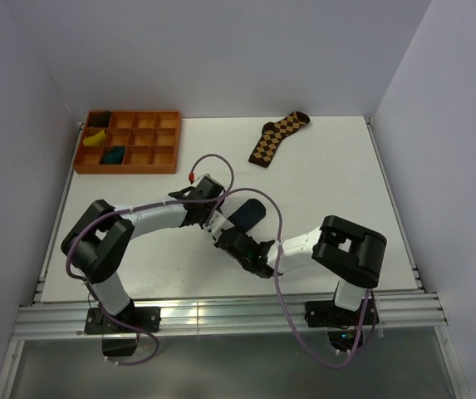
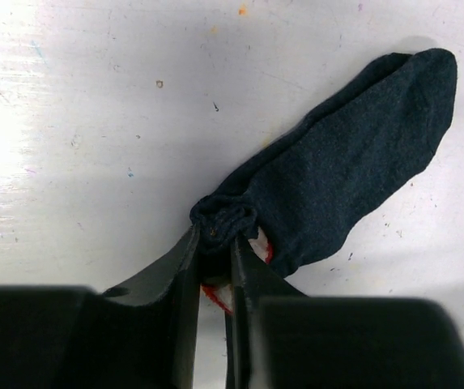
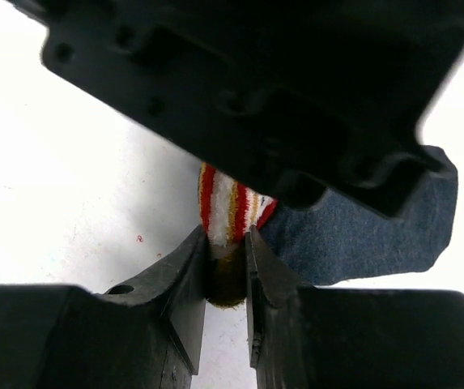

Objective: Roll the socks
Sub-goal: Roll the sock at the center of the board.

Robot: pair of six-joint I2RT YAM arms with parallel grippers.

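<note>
A robotics lab test cell: a left arm (image 1: 138, 220) and a right arm (image 1: 304, 245) are bolted to an aluminium rail frame (image 1: 238, 314) at the edge of a scuffed white table (image 1: 337, 183), boxed in by blank pale walls (image 1: 221, 50). Purple cables (image 1: 277, 291) loop off the arms. The props include 1 wooden compartment tray (image 1: 138, 169), a dark sock (image 1: 246, 213) and a patterned sock (image 1: 277, 137).

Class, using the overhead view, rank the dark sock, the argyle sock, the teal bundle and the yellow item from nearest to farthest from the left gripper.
1. Dark sock: mid-table, cuff clamped in the left gripper.
2. Argyle sock: back of table, right of centre.
3. Teal bundle: in the orange tray, back left.
4. Yellow item: same tray, farther left.
</note>
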